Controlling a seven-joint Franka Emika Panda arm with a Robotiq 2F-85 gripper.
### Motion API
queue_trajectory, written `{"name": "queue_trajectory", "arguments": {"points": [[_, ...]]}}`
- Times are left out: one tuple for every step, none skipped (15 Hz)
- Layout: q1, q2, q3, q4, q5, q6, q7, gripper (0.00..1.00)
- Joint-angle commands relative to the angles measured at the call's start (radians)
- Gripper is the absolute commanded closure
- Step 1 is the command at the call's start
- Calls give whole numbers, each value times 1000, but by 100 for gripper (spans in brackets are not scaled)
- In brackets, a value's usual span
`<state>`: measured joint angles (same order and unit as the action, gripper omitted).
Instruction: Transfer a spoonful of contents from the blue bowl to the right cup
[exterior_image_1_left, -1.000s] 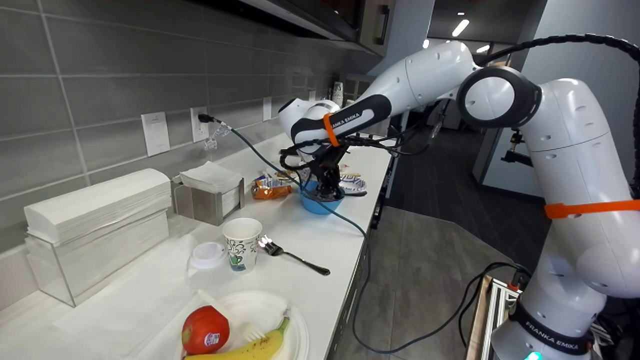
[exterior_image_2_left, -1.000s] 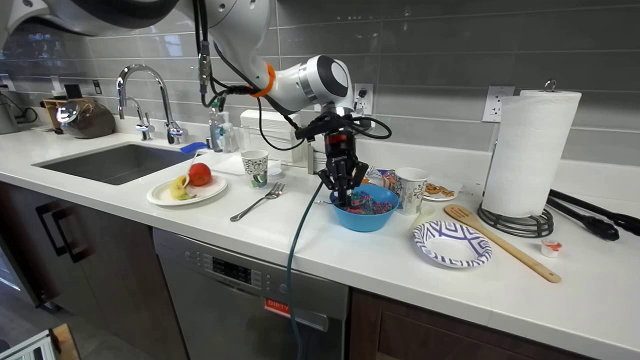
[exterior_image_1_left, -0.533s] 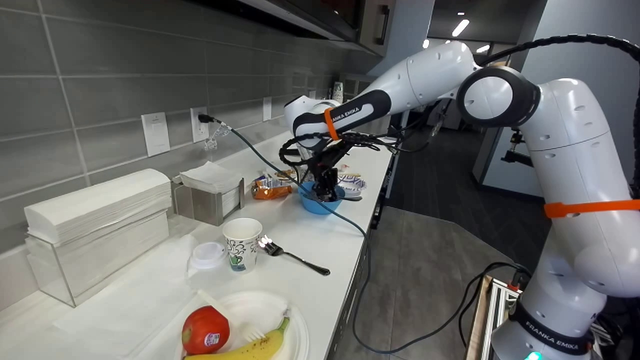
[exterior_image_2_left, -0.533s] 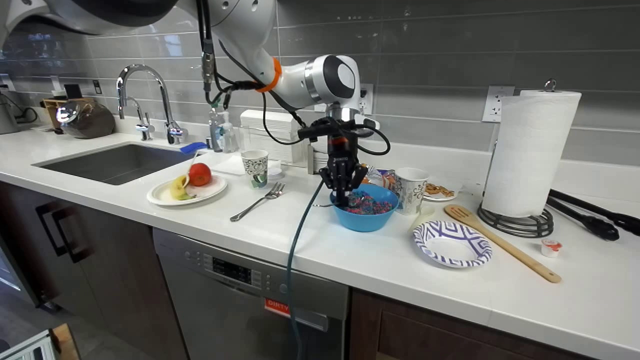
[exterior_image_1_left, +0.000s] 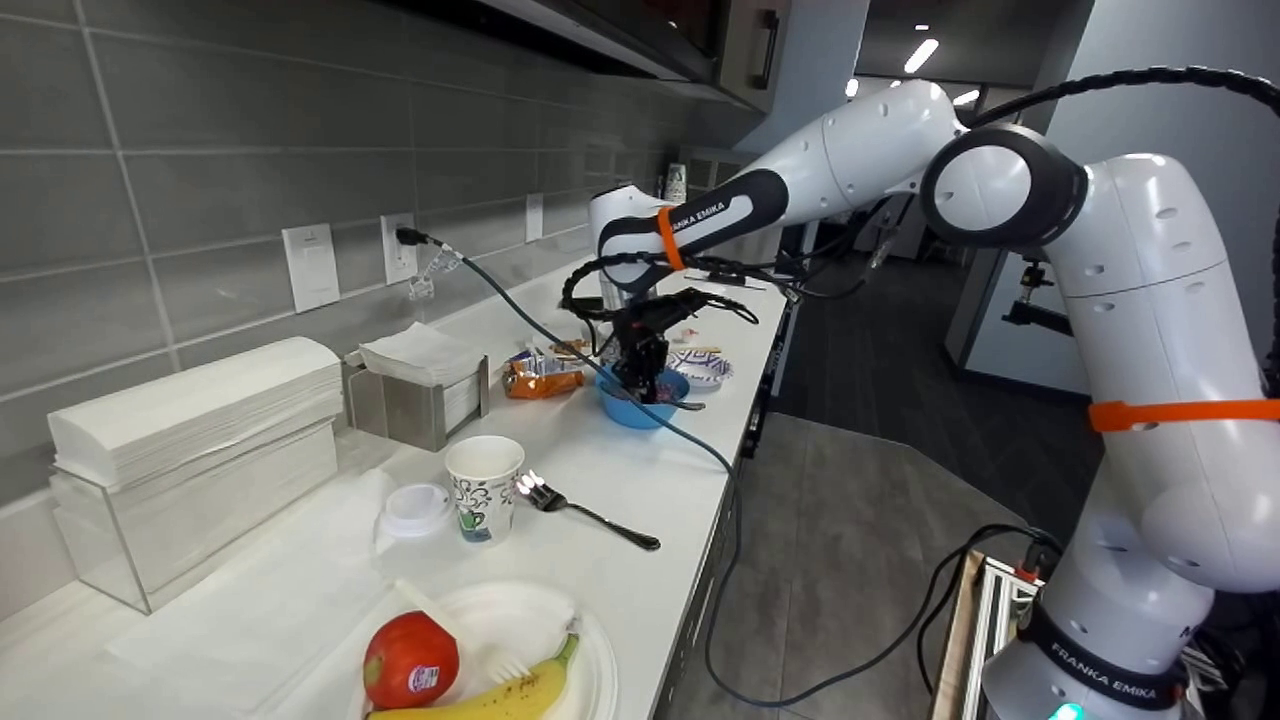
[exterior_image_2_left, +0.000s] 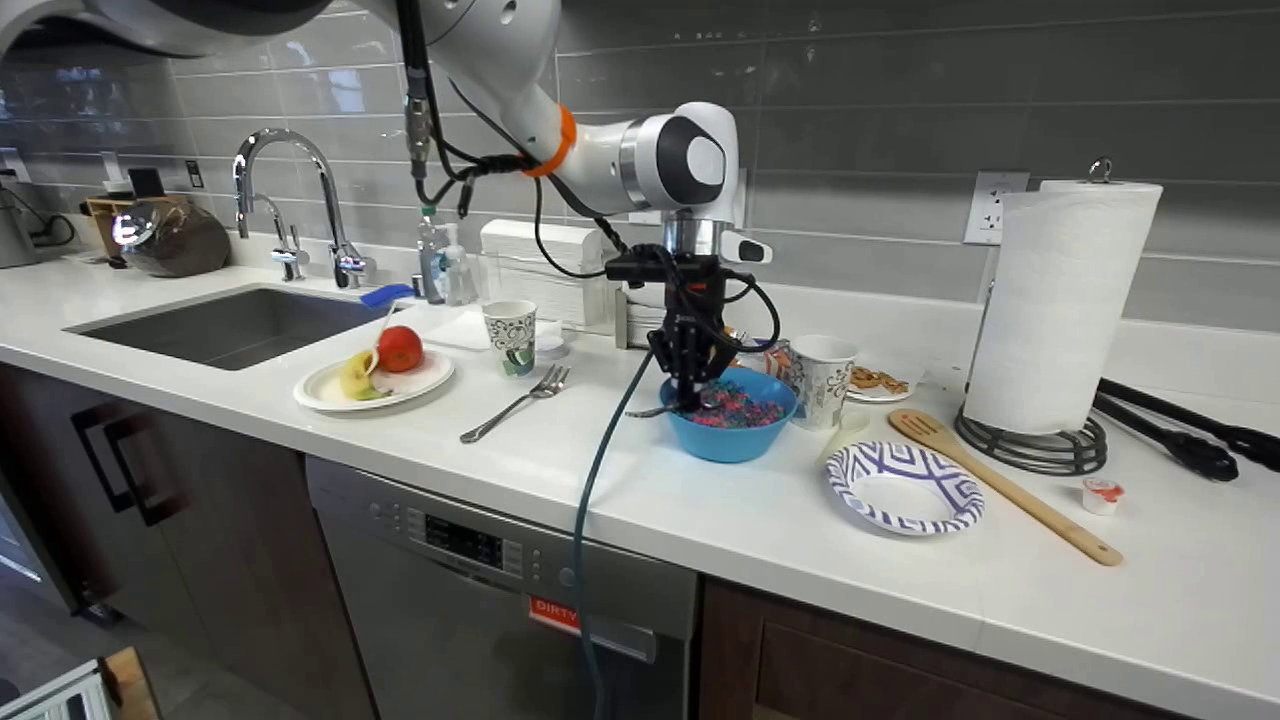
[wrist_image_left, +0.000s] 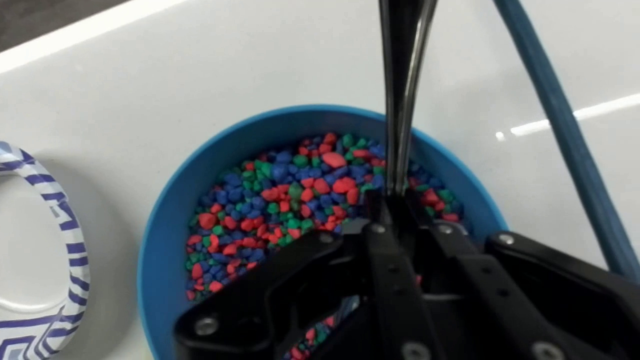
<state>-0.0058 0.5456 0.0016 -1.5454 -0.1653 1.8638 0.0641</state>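
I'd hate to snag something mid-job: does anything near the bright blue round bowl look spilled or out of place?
Yes: a long teal cable crosses the white countertop beside the bowl and hangs over the front edge, oddly close to the jaws, a possible snag. I see none of the red, blue and green pebbles spilled.

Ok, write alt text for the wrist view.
A black robotic hand grips a metal utensil that juts past the rim of a blue bowl holding red, blue and green pebbles. A purple-patterned dish is cut off at left; a blue cable crosses the right.
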Motion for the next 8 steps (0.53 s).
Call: {"name": "queue_trajectory", "arguments": {"points": [[-15,-43,7,-85,73,96,-23,97],[-18,-52,7,-100,84,114,-25,97],[-21,-65,7,-118,96,130,-30,97],[-22,-75,7,-135,104,146,-32,97],[-23,-86,6,-153,110,161,-36,97],[-25,-95,7,-170,121,177,-40,97],[-26,-108,7,-191,128,195,-40,97],[-27,-119,6,-208,133,211,-42,97]]}}
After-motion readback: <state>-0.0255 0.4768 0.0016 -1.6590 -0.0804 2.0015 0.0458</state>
